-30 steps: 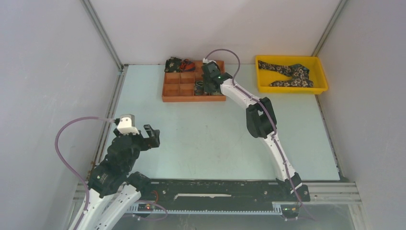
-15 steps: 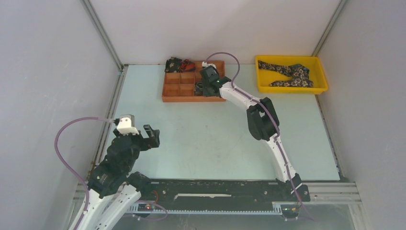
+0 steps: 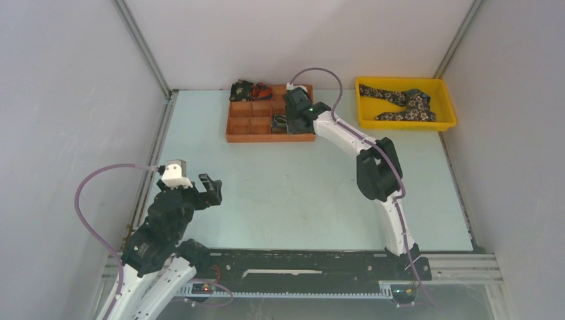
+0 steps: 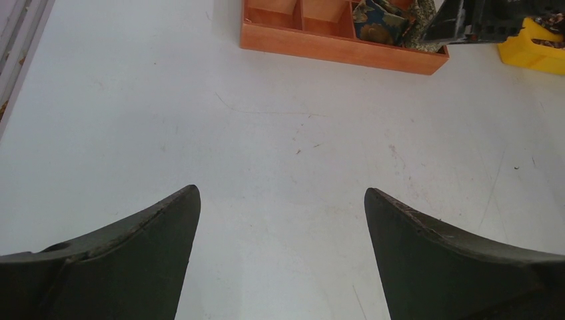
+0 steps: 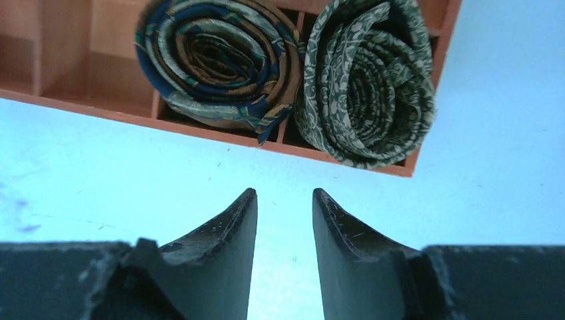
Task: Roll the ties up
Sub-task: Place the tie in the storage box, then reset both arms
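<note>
At the lower left of the overhead view, the left arm (image 3: 166,220) sits high over the pale blue-green bench (image 3: 286,193), well apart from everything else. The left jaws stand wide apart with only bare bench between them, which I take as waiting out of the other arm's way.

The right arm (image 3: 373,173) reaches up the frame to the orange wooden divided tray (image 3: 253,137) at upper centre. In its wrist view the right jaws are parted by a narrow gap and grip nothing. They hover over the bench just short of the tray's near wall (image 5: 80,107), probably a release posture, with the work seated behind that wall.

Two rolled ties fill neighbouring compartments at the tray's corner. One is a navy, gold and teal striped coil (image 5: 216,60). To its right in the frame is a green coil (image 5: 370,80) with a fine pale print. Both are tight spirals facing the camera, and the compartment walls likely keep them from unwinding. The green one bulges over the near wall.

A dark bundle (image 3: 250,89) with some red lies at the tray's far edge; I can't tell what it is. At upper right, the yellow plastic bin (image 3: 406,124) holds unrolled dark floral ties (image 3: 403,100), draped and crossed, likely next to be rolled.
</note>
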